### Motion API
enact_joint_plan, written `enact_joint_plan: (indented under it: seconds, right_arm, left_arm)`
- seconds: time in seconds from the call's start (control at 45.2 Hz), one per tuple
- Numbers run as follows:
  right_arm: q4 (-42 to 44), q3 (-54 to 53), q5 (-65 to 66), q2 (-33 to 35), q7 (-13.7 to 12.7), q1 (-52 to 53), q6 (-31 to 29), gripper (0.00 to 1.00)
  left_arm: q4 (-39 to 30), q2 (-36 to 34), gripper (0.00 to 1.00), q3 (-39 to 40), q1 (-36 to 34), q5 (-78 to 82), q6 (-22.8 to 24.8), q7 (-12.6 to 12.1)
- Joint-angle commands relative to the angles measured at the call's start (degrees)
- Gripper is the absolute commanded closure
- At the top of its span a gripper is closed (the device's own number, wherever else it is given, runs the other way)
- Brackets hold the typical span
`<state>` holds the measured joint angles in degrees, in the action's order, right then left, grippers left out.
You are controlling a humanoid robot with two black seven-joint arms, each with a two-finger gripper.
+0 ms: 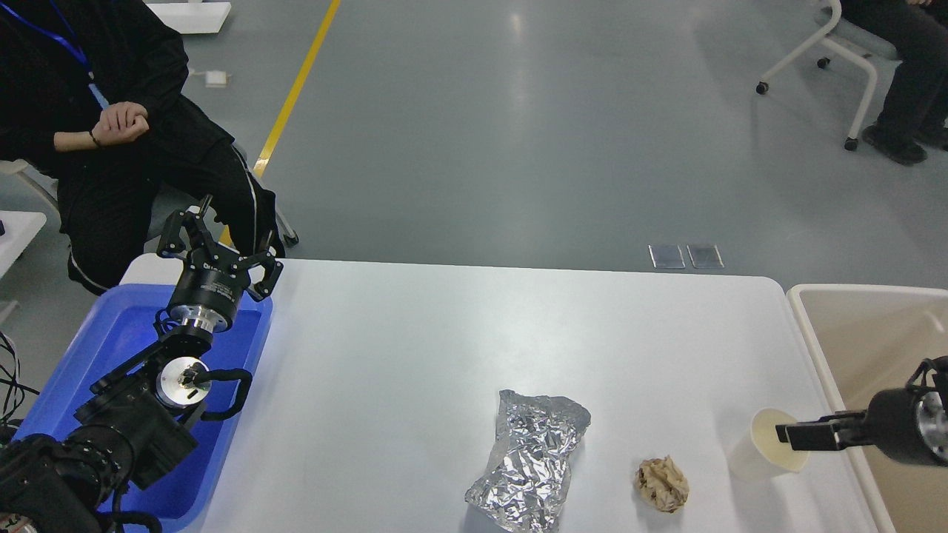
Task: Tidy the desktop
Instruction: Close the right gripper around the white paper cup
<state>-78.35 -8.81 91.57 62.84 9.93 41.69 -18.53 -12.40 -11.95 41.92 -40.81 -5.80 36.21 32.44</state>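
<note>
Our smooth matte white desktop (415, 355) with rounded corners fills the lower middle of the frame. On it, toward the bottom, lie a crinkled silver foil bag (530, 460) and, just to its right, a crumpled brown paper ball (663, 483). At lower right our right gripper (786, 435) has its fingers closed on the rim of a tipped cream paper cup (770, 442). At left our left gripper (221, 237) is spread wide and empty above the glossy blue plastic tray (111, 348). A beige tub (852, 333) sits at the right edge.
</note>
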Motion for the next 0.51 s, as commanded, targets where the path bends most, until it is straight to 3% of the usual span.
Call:
enact_joint_plan:
  seconds: [0.0,0.487]
  right_arm:
    - [2.15,6.79,4.94,-1.58,0.00,-1.52,7.89,0.00]
    - [12.87,6.61,3.80,-7.73,2.99,-0.99,10.00,0.01]
  left_arm:
    - [0.00,0.00,0.00,0.00,-0.05,0.00,0.00,0.08]
    - [0.00,0.00,0.00,0.00,-0.06,0.00,0.00,0.08]
